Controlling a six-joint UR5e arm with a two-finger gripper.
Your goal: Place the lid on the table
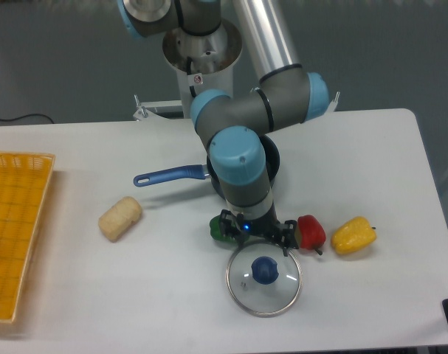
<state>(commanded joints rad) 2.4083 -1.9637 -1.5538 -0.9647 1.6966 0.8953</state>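
Glass lid [263,278]: lies flat on the white worktop [371,302], near edge, blue knob up, just in front of the green pepper [221,228] and red pepper [310,231].
Claw [254,230]: released, jaws apart, above the lid and not touching it.
Progress: placing looks done; only the arm's retreat is left.
Pan [172,175]: far side, uncovered.

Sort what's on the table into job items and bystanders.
Job: the lid, flat on the table; the tool, open above it.
Bystanders: frying pan, green pepper, red pepper, yellow pepper, bread roll, yellow tray.
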